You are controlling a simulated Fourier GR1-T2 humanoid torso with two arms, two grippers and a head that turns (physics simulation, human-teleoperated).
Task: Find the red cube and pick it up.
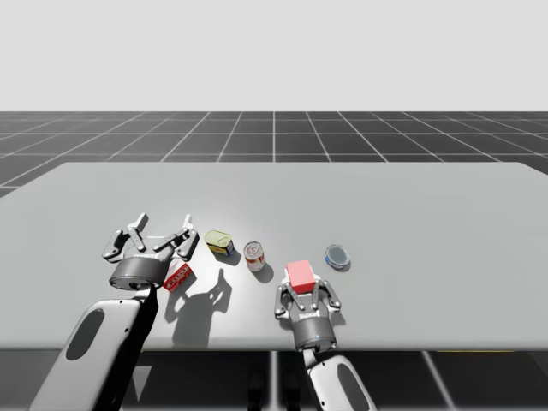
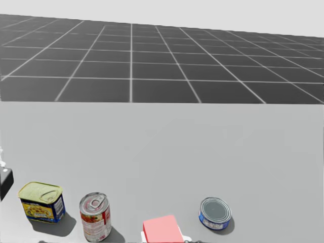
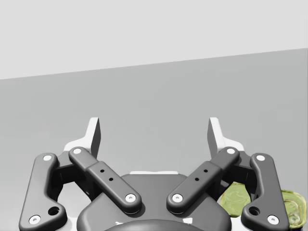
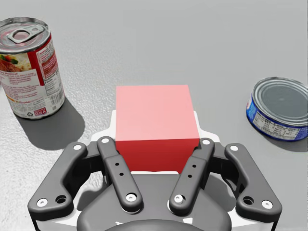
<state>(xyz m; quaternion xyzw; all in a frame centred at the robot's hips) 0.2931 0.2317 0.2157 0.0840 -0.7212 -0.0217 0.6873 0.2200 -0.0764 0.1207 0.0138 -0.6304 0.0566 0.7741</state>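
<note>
While the right gripper (image 1: 302, 289) clamps the red cube (image 4: 157, 122), the lift is judged the step in hand.

Its fingers are closed narrowly on the cube's two side faces. The cube sits near the front edge of the table (image 1: 428, 223), between the upright red-and-white can (image 4: 30, 67) and the flat blue can (image 4: 279, 108), touching neither. The left gripper (image 3: 155, 137) is spread wide and empty. Recommended: steady squeeze, straight vertical rise, no drift toward either can, and watch for tilt. Whether the cube has cleared the table cannot be determined.
</note>
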